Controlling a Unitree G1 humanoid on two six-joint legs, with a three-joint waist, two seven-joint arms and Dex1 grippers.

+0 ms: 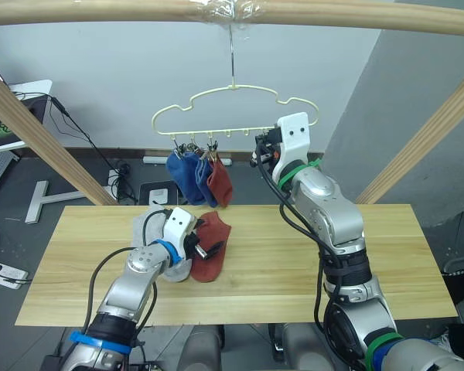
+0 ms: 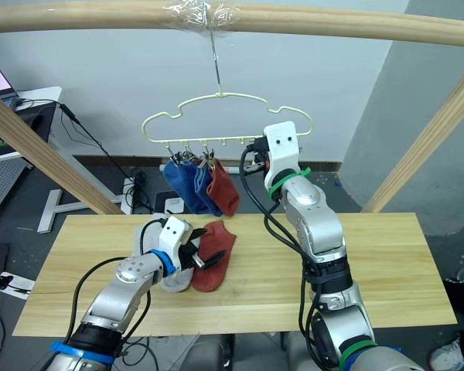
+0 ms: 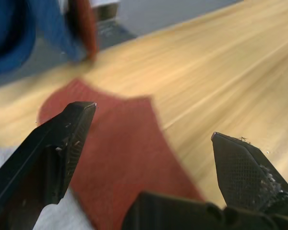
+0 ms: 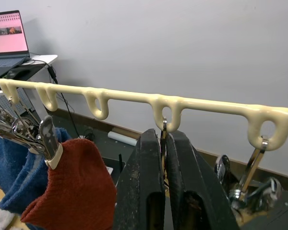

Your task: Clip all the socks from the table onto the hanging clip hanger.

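The cream clip hanger (image 1: 233, 91) hangs from the top pole. Two blue socks (image 1: 185, 175) and one rust red sock (image 1: 220, 182) are clipped at its left end. Another rust red sock (image 1: 211, 249) lies flat on the table (image 1: 77, 263), overlapping the light grey socks (image 1: 149, 226). My left gripper (image 1: 206, 250) is open low over that red sock (image 3: 120, 153), one finger (image 3: 62, 139) on each side. My right gripper (image 4: 164, 143) is raised at the hanger's bar (image 4: 206, 104), shut on a metal clip (image 4: 163, 125) hanging from a loop.
A thick wooden pole (image 1: 348, 15) crosses overhead, with slanted wooden poles at the left (image 1: 39, 139) and right (image 1: 429, 135). More free clips (image 4: 252, 184) hang beside my right gripper. A laptop (image 4: 8, 33) sits on a side stand behind the table.
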